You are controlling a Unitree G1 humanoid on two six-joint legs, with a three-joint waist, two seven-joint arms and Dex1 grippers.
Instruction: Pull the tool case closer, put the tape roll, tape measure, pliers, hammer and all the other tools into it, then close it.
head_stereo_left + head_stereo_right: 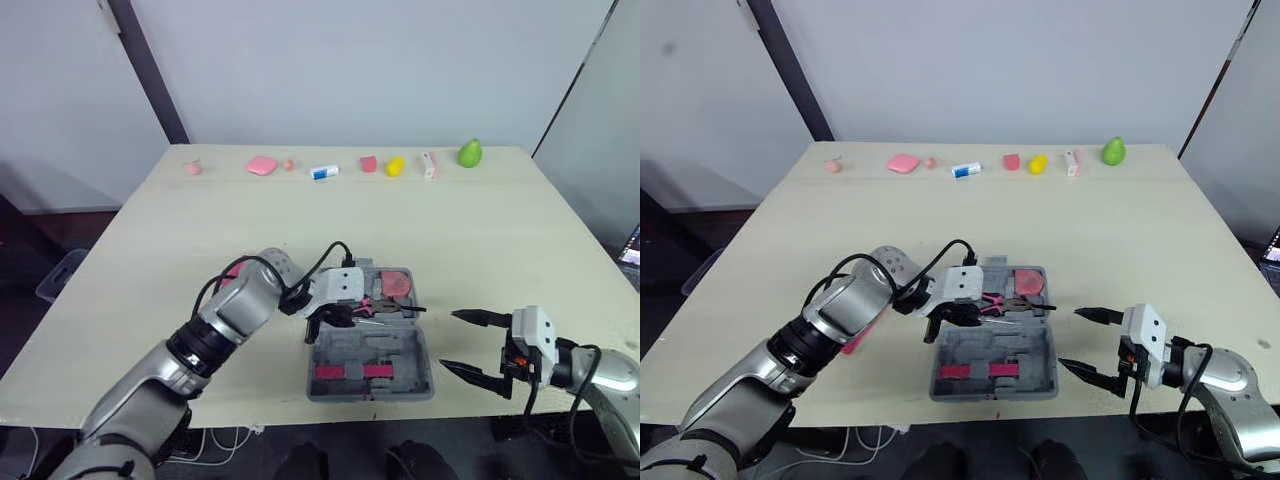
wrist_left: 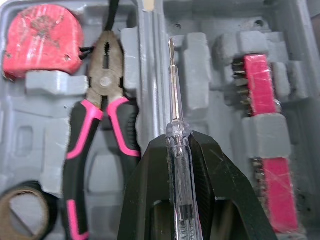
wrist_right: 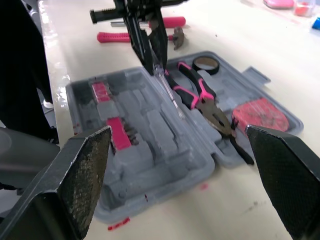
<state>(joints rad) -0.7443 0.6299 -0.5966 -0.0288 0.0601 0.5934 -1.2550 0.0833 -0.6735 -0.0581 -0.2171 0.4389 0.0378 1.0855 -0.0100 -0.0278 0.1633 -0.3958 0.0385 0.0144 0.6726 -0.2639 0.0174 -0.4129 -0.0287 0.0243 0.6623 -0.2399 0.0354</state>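
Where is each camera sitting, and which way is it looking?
Two eye views: in the head, looking forward and down at the table and tool case; both arms show, left gripper over the case, right gripper beside it.
Left wrist view: on the left wrist, looking into the case at pliers and tape measure; its fingers pinch a screwdriver.
Right wrist view: on the right wrist, looking across the case; its open fingers show.
Shared: both wrist views see the pliers and screwdriver.

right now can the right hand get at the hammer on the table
Probably not. The hammer lies on the table beyond the tool case, on the side away from the open right hand, and the left hand, shut on a clear screwdriver, hangs over the case between them.
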